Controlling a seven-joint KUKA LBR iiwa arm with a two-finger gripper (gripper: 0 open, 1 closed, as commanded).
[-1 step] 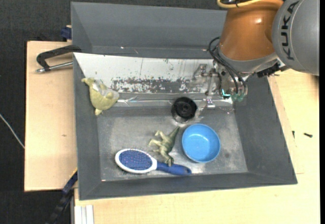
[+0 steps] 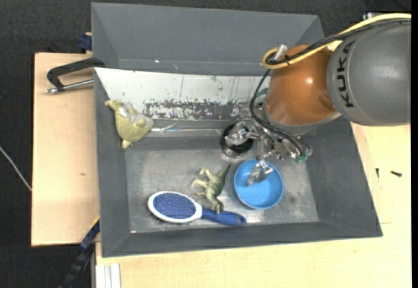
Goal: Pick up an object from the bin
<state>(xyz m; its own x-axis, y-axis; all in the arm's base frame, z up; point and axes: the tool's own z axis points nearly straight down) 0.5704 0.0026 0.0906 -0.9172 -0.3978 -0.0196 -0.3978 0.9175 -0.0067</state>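
My gripper (image 2: 260, 173) hangs low at the right of the bin's floor, its metal tip over the inside of a round blue bowl (image 2: 260, 192). The bowl sits upright near the front right. I see nothing held in the gripper. Just left of the bowl lies a small green toy dinosaur (image 2: 210, 186). In front of the dinosaur a blue hairbrush (image 2: 177, 208) with a white rim lies flat, its handle pointing right toward the bowl.
A pale green figure (image 2: 130, 125) leans in the back left corner. A shiny black-and-metal piece (image 2: 236, 136) sits by the back wall left of the gripper; it may belong to the gripper. The arm's orange cover hangs over the back right.
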